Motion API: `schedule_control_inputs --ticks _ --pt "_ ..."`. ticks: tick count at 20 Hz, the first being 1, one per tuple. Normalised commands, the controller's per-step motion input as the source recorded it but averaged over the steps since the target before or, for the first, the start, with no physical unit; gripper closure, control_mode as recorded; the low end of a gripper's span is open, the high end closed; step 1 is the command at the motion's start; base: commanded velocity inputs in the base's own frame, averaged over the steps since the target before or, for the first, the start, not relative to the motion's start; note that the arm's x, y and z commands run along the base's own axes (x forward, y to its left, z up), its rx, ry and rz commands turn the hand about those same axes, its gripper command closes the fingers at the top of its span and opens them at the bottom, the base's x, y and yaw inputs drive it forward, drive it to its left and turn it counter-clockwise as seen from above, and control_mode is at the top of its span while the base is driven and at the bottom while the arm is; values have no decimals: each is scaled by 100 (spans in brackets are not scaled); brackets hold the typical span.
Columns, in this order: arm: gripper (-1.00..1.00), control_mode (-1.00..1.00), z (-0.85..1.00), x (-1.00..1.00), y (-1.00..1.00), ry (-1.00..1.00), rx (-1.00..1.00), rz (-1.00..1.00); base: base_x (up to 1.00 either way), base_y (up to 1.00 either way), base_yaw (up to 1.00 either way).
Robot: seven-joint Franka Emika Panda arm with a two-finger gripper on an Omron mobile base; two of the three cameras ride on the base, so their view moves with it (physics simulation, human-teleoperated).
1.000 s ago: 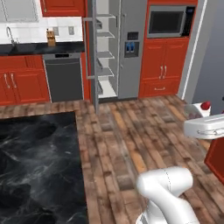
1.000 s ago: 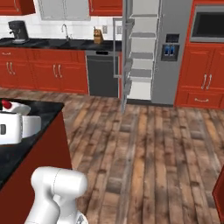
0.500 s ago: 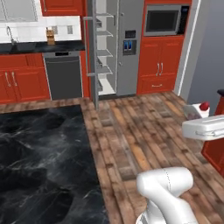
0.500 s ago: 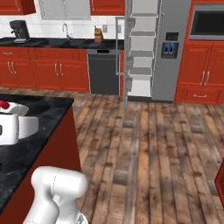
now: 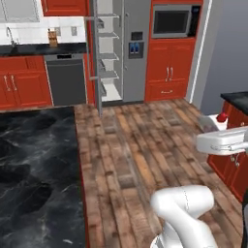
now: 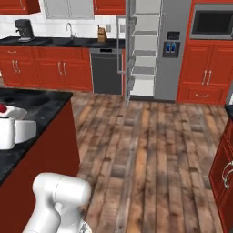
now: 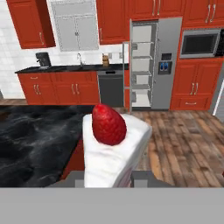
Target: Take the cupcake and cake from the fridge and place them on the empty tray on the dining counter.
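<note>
- The cake [image 5: 222,117] in the left base view shows as a small red top peeking above the white hand at the right edge, in front of a red cabinet [image 5: 231,167] with a black top. The fridge [image 5: 116,51] stands across the wooden floor [image 5: 140,155] with one door swung open, bare white shelves showing inside and a dispenser panel on the shut door. The dining counter [image 5: 36,174], black marble with white veins, spreads over the lower left. A microwave [image 5: 170,22] sits in the red cabinets just right of the fridge, and a dark dishwasher [image 5: 68,81] just left of it.
- In the right base view the cake [image 6: 3,109] is again a red dab on top of the white hand at the left edge, above the dining counter [image 6: 34,107] and its red side. The fridge [image 6: 157,50] is well apart from it, across the floor, door open. A coffee machine [image 6: 22,29] and a sink tap stand on the wall counter [image 6: 59,42].
- In the hand view the cake [image 7: 109,148], a white wedge with a red strawberry on top, rises close up from between the fingertips; the gripper [image 7: 117,179] is closed part way on its base and has hold of it. Behind it lie the marble of the dining counter [image 7: 35,140] to the left and the fridge [image 7: 153,65] straight ahead, open.
</note>
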Motion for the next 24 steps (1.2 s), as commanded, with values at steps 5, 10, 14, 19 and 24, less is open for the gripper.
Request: schedule_control_inputs --ticks 5,10,14,19,24 --pt "100 100 0 0 0 0 0 0 -67 -43 20" --pt "100 100 0 0 0 0 0 0 -100 96 -2" --pt "100 100 0 0 0 0 0 0 -100 100 -5" --pt "100 100 0 0 0 0 0 0 -100 100 -9" --pt "100 100 0 0 0 0 0 0 -81 100 -9"
